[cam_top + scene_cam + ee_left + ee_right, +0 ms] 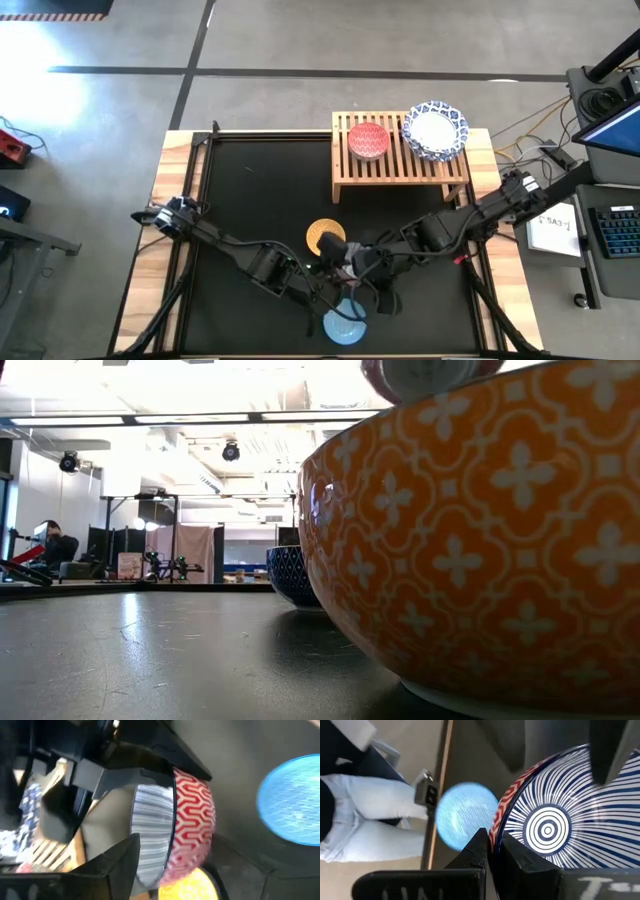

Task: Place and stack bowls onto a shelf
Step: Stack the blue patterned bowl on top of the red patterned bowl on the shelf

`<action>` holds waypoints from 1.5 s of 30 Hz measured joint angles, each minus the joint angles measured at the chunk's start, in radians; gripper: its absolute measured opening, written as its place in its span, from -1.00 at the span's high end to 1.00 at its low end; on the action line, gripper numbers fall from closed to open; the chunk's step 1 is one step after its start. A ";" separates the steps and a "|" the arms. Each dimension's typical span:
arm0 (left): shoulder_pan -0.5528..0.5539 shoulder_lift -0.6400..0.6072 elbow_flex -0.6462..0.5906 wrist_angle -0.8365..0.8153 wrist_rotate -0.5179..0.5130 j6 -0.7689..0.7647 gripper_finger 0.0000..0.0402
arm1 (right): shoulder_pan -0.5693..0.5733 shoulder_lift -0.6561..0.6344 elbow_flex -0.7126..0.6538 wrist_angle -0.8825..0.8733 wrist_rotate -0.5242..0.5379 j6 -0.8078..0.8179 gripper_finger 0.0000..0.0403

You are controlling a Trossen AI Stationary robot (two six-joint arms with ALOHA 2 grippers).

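Both arms meet over the near middle of the table [250, 200], with a small bowl with a red zigzag outside and blue stripes inside [547, 827] held in the air between them, above the mustard yellow bowl [322, 235] and just far of the light blue bowl [345, 326]. The right gripper [492, 850] has its fingers pressed together on the bowl's rim, one inside and one outside. The left gripper [333, 270] has its fingers spread to either side of the same bowl; whether they touch it cannot be told. This looks like a handover, with the right arm taking the load. The shelf [400, 165] sits at the far right-centre and carries a red bowl [368, 140] on its left part and a stack of white blue-rimmed bowls [435, 130] on its right end. To do this well, the left arm should back straight off the bowl without dragging the rim, since a rim pinch is thin and the bowl may swing or slip. The right arm should then lift clear of the yellow bowl, keep the bowl level, carry it far, and lower it centred into the red bowl or onto bare slats before letting go. The light blue bowl [295, 575] stands on the table nearer than the yellow one.
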 joint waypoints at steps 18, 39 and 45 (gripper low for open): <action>0.005 0.000 0.001 -0.252 -0.208 -0.267 -0.25 | -0.189 -0.145 0.001 -0.216 0.242 -0.078 0.94; 0.068 0.000 -0.001 -0.300 -0.238 -0.420 -0.25 | -0.662 -0.164 0.003 -0.151 0.480 -0.502 0.94; 0.068 0.000 -0.001 -0.312 -0.239 -0.430 -0.25 | -0.716 -0.130 0.003 -0.126 0.409 -0.552 0.94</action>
